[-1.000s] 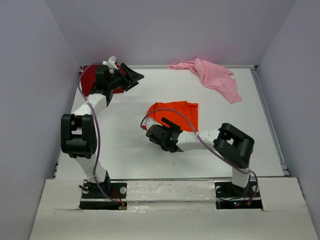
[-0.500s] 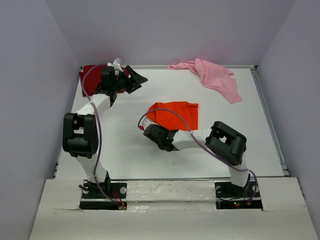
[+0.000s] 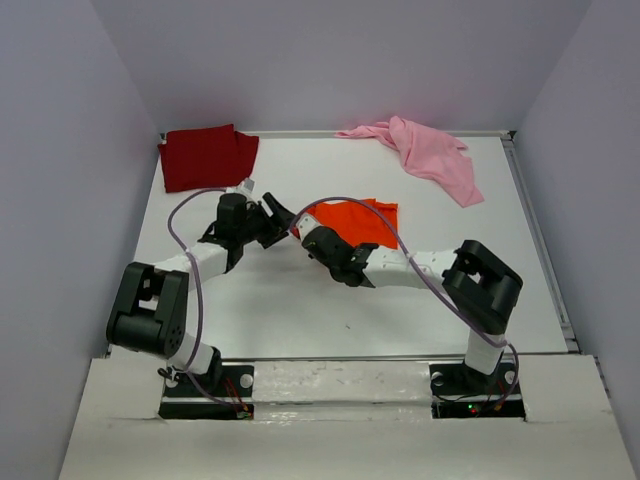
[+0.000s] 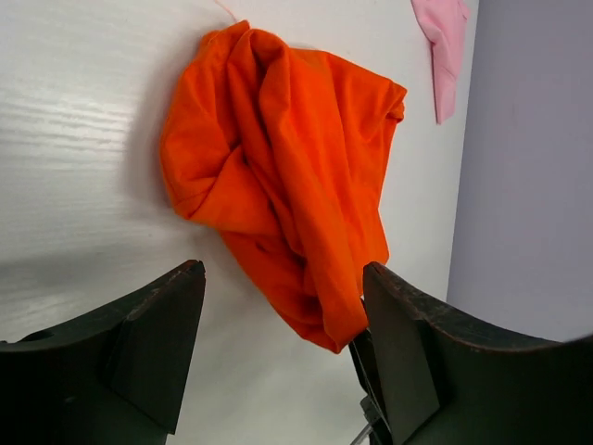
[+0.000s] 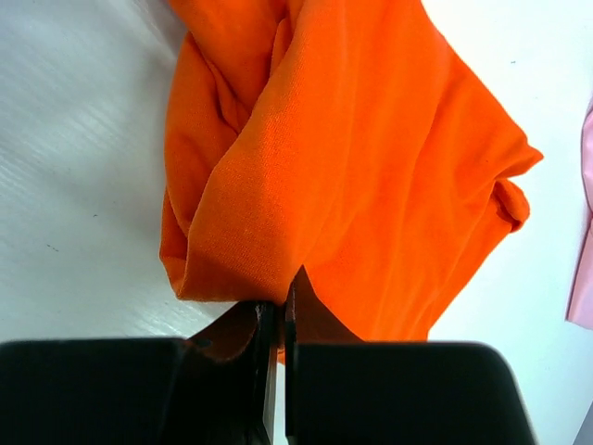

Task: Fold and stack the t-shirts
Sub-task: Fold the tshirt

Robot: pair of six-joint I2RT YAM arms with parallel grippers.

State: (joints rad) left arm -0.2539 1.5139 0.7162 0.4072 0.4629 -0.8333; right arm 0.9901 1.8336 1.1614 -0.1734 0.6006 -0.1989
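The orange t-shirt [image 3: 362,221] lies crumpled at the table's middle. My right gripper [image 3: 306,229] is shut on its near left edge [image 5: 283,295], and the cloth bunches up beyond the jaws [image 5: 352,158]. My left gripper [image 3: 281,220] hovers just left of it, open, with nothing between its fingers [image 4: 153,343]; the orange t-shirt [image 4: 278,176] fills the view ahead of it. The dark red t-shirt [image 3: 206,157] lies folded flat in the back left corner. The pink t-shirt [image 3: 428,150] lies crumpled at the back right.
Grey walls enclose the table on three sides. A raised rail [image 3: 540,235] runs along the table's right edge. The two arms meet at the middle, their grippers close together. The pink t-shirt shows at the edge of both wrist views [image 4: 445,46] [image 5: 584,278].
My left arm has left the dark red t-shirt and swung down to the middle beside the orange one. My right gripper has shut on the orange t-shirt's edge.
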